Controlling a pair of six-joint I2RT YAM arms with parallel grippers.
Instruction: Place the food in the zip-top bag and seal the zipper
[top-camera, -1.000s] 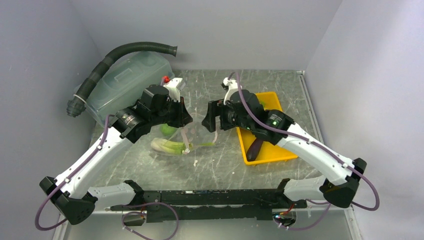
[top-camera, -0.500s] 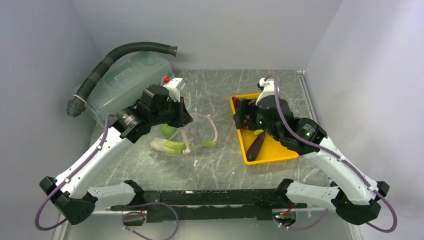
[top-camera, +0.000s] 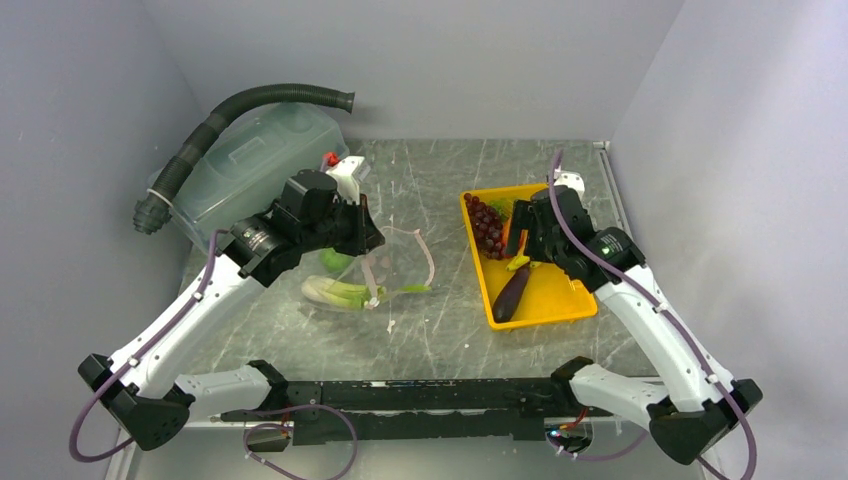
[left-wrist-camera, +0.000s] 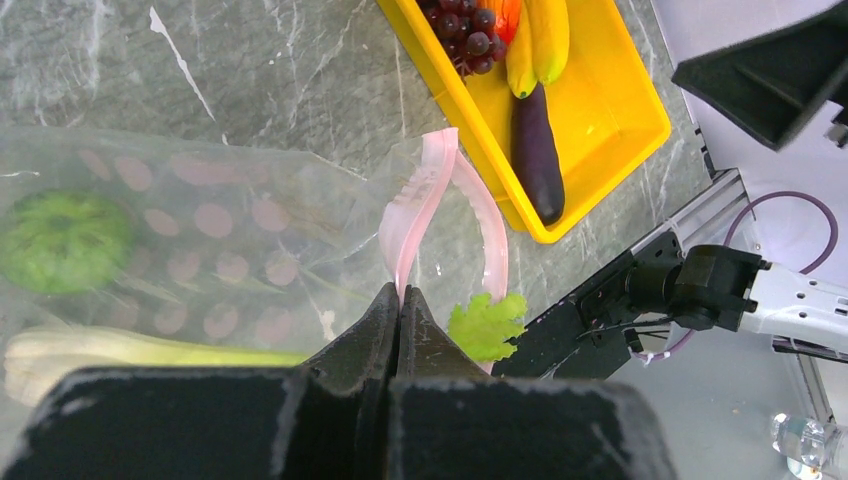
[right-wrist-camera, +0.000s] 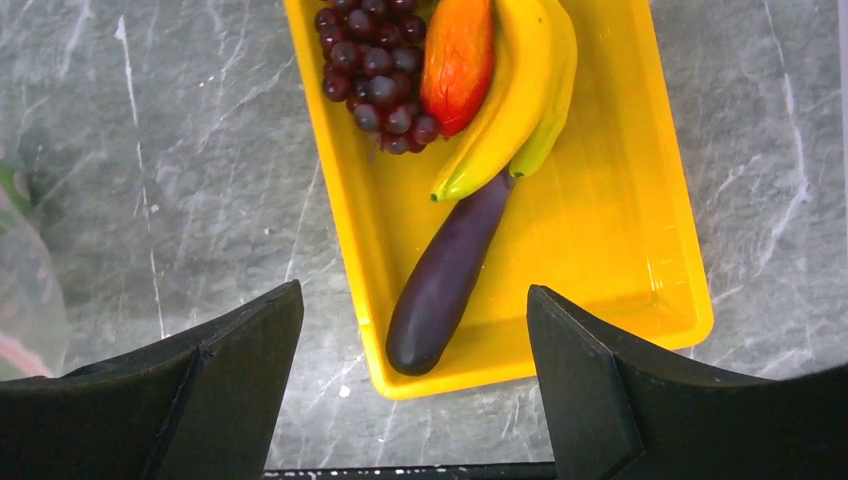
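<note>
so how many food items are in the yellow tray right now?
At least 5: grapes at far left of the tray, pepper right of them, bananas right of that, eggplant lying nearer, its tip at the bananas, and something green and leafy at the far end. The far end is cut off, so more may be hidden.

No readable text, label, brand, number or sign is being shown in any of the three views. Nothing legible is being displayed on the yellow tray, the zip-top bag or the translucent tub.
</note>
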